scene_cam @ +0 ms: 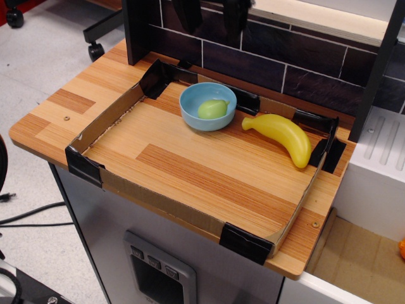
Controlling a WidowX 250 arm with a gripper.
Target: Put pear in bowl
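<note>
The pear [212, 109] lies inside the bowl [192, 113], resting on its side toward the right of the bowl's hollow, with nothing holding it. The bowl stands on the bench [190, 164] at the far side, close to the far cardboard wall. Just to the right of the bowl, apart from it by a narrow gap, a yellow banana [283, 136] lies on the bench, its thin end pointing at the bowl and its thick end near the right wall. A low cardboard rim [101, 123] with black tape at the corners fences the work area.

The gripper [212, 14] hangs high above the bowl at the top edge of the view, released: its two dark fingers [188, 14] stand apart with the dark tiled wall showing between them, and they grasp nothing.
</note>
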